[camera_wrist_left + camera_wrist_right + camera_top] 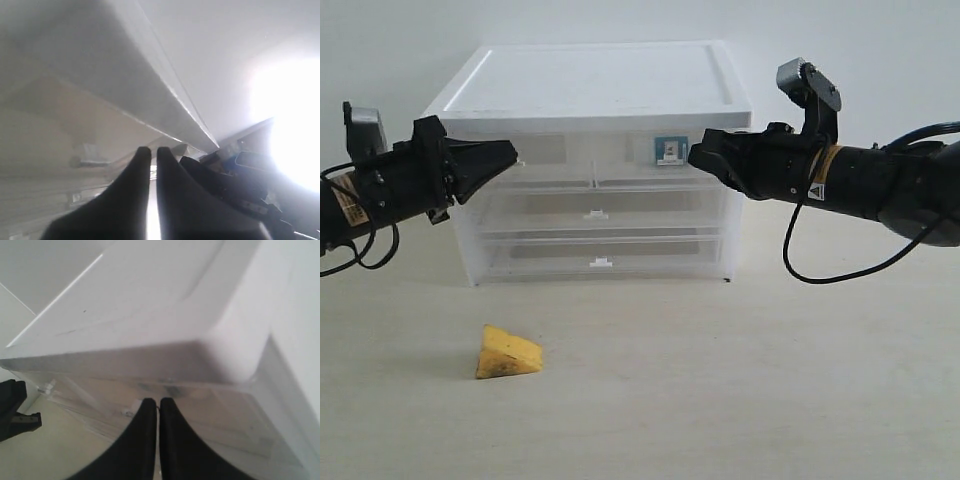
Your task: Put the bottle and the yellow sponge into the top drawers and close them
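Observation:
The yellow sponge [507, 353] lies on the table in front of the chest, below my left arm and apart from both grippers. The bottle's blue-teal label [670, 150] shows through the translucent front of the right top drawer [655, 168]. The left top drawer [542, 160] sits beside it; both look pushed in. My left gripper [510, 152] [150, 150] is shut and empty, its tips at the left drawer's front. My right gripper [693, 152] [159, 401] is shut and empty, its tips at the right drawer's front near the bottle.
The white-topped chest [600, 85] stands at the back middle, with two full-width drawers [595, 214] [601, 262] under the top pair. The right arm [235, 170] shows in the left wrist view and the left gripper [12, 407] in the right wrist view.

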You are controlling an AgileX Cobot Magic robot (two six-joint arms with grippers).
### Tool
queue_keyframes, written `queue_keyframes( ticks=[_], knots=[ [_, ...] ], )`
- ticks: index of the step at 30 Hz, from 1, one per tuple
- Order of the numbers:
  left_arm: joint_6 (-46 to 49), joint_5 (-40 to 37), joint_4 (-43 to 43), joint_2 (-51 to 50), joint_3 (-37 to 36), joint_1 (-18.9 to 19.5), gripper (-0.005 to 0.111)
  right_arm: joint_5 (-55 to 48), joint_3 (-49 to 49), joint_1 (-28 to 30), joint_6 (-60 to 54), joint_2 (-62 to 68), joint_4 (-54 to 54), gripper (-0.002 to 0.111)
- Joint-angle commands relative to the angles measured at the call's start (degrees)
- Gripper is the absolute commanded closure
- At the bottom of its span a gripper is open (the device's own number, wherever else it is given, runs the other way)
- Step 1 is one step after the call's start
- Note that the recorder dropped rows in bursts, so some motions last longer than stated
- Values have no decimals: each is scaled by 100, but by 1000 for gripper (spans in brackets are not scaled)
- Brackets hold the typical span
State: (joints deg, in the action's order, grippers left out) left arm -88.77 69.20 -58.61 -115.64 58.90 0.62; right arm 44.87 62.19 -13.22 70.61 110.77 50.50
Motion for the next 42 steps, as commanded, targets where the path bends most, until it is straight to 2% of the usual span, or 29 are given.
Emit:
queue_keyframes(
  ticks=[1,3,5,9,11,18,22,28,31,42],
  knots=[
    [-389,76,16,89,-47,39,103,-17,28,-1,-49,-10,-67,108],
    [-473,76,-147,89,-47,39,99,-17,28,-1,-49,-10,-67,108],
    [-576,76,-333,89,-47,39,88,-17,28,-1,-49,-10,-67,108],
    [-703,76,-545,89,-47,39,51,-17,28,-1,-49,-10,-67,108],
    [-703,74,-523,89,-47,48,40,-17,28,-1,-49,-10,-67,108],
    [-626,-995,-123,44,-47,206,44,-17,28,-1,-49,-10,-67,108],
    [-503,-526,154,-146,-47,206,47,-17,28,-1,-49,-10,-67,108],
    [-490,56,277,-281,71,195,71,-17,28,-1,-49,-10,-67,108],
    [-477,76,389,-281,71,195,81,-27,28,-1,-64,-10,-60,108],
    [-517,76,424,-281,74,166,82,-53,28,-1,-63,-10,-48,108]
  ],
)
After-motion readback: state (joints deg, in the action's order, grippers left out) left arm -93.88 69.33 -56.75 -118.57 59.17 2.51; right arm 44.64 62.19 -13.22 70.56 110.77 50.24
